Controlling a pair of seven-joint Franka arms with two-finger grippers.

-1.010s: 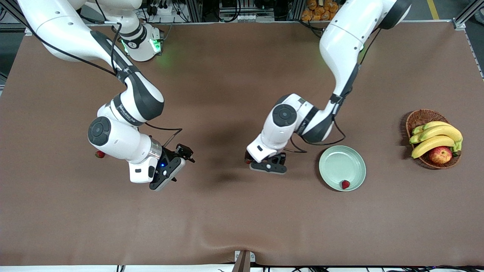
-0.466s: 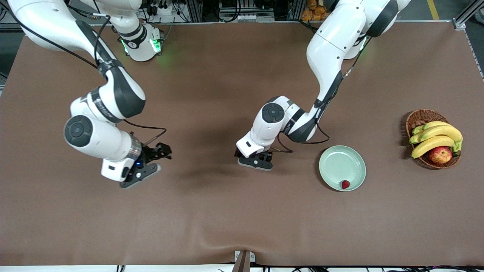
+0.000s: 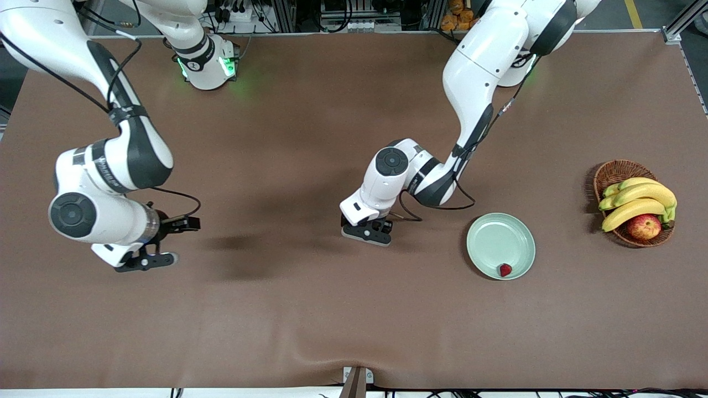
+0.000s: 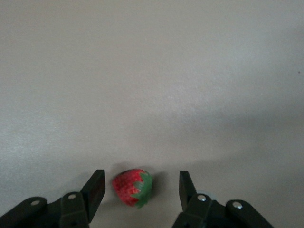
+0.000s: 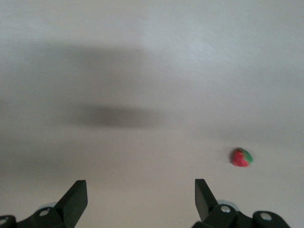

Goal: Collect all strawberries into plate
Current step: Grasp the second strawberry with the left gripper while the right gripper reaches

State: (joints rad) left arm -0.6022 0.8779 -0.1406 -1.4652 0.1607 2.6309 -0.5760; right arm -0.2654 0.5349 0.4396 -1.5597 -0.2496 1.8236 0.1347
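Observation:
A red strawberry (image 4: 132, 187) with a green cap lies on the brown table between the fingers of my left gripper (image 4: 141, 191). The jaws stand apart, with a gap on each side of the berry. In the front view this left gripper (image 3: 366, 231) is low over the table's middle and hides the berry. The mint-green plate (image 3: 496, 239) lies toward the left arm's end, with a second strawberry (image 3: 505, 270) near its rim. My right gripper (image 5: 141, 195) is open and holds nothing; a third strawberry (image 5: 241, 157) lies off to one side of it. The right gripper (image 3: 145, 261) hangs near the right arm's end.
A brown wicker basket (image 3: 613, 170) with bananas (image 3: 636, 200) and a red-yellow apple (image 3: 644, 226) stands at the left arm's end of the table. The brown cloth has a ripple near the front edge.
The right arm has swung toward its own end of the table, its gripper staying open. The left gripper has shifted slightly toward the table's middle and its jaws have narrowed around the strawberry.

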